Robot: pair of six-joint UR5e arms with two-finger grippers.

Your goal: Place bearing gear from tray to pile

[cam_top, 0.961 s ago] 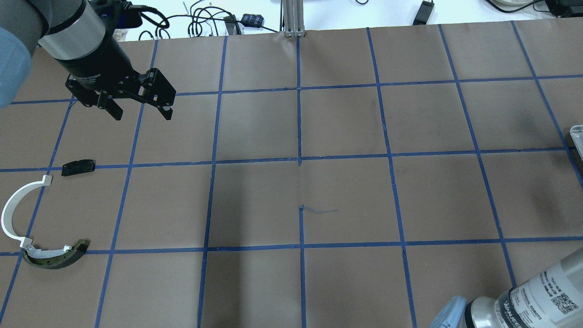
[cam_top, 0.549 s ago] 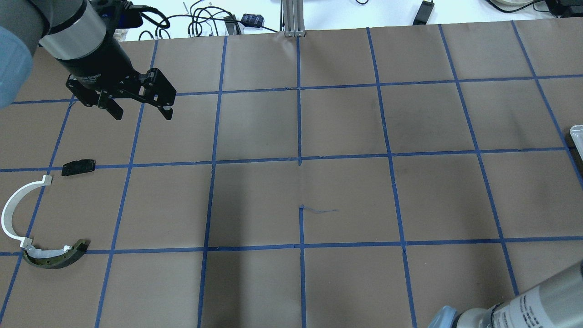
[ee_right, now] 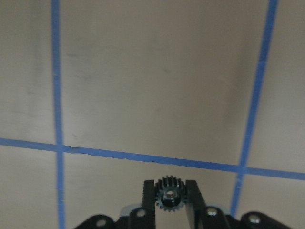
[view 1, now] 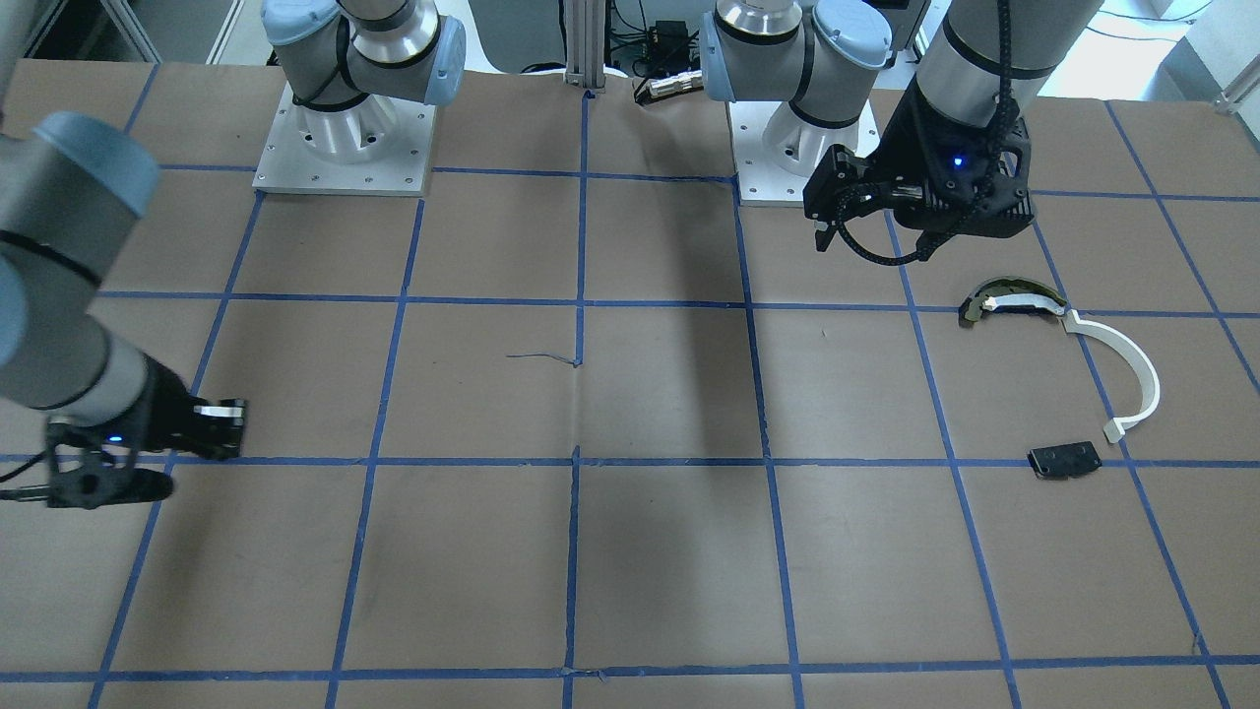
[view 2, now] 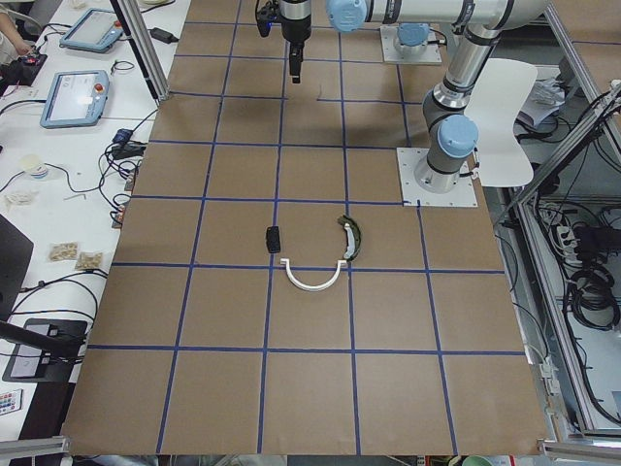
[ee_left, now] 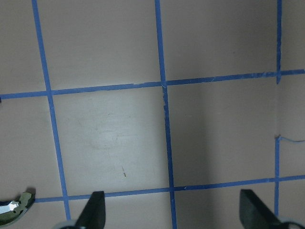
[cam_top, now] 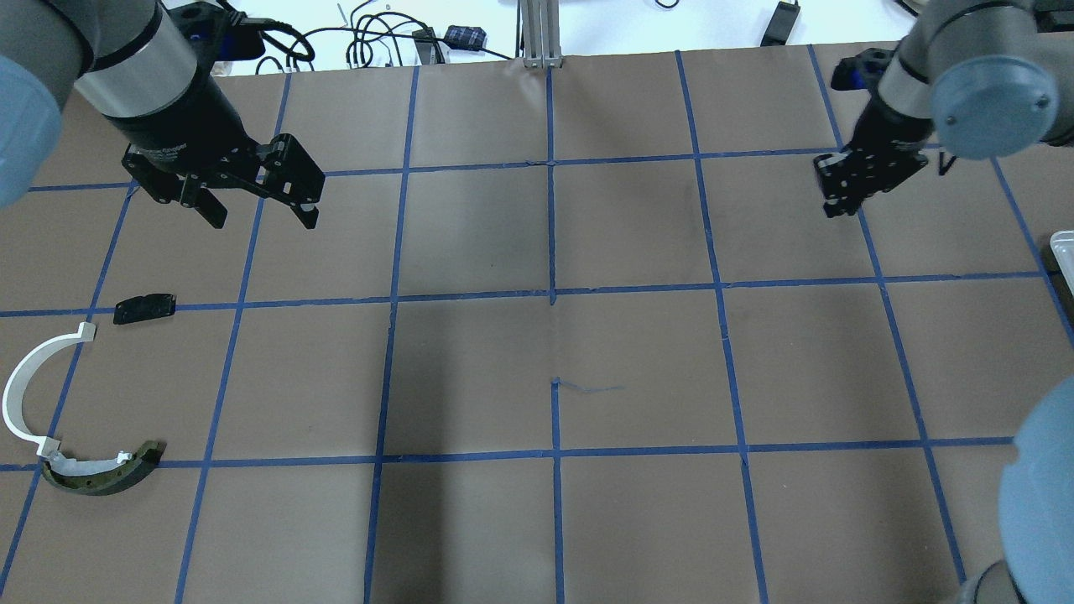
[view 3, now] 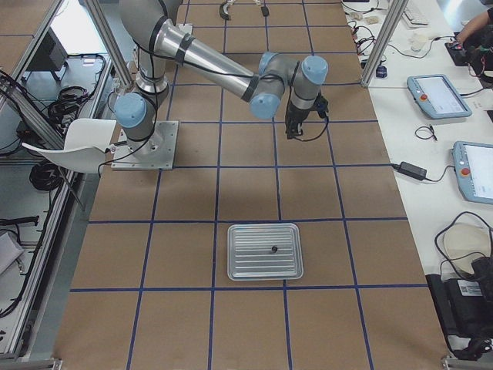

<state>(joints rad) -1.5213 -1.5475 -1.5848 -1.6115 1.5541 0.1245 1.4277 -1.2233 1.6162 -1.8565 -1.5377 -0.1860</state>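
Observation:
My right gripper (ee_right: 167,210) is shut on a small dark toothed bearing gear (ee_right: 167,197) and holds it above the brown table at the far right (cam_top: 837,208). The pile lies at the near left: a thin white arc (cam_top: 25,394), a dark curved piece with pale trim (cam_top: 101,478) and a small flat black plate (cam_top: 144,308). My left gripper (cam_top: 262,216) is open and empty, above the table beyond the pile. In the left wrist view its fingers (ee_left: 93,212) stand wide apart, with the dark curved piece (ee_left: 14,210) at the lower left corner.
The silver ribbed tray (view 3: 239,231) lies on the table past my right gripper, with one small dark part (view 3: 274,249) in it; its corner shows at the overhead view's right edge (cam_top: 1061,245). Blue tape lines grid the table. Cables lie beyond the far edge.
My right arm has swung from the overhead view's bottom right corner up to the far right, bringing its gripper into view. My left gripper has hardly moved. The pile is unchanged.

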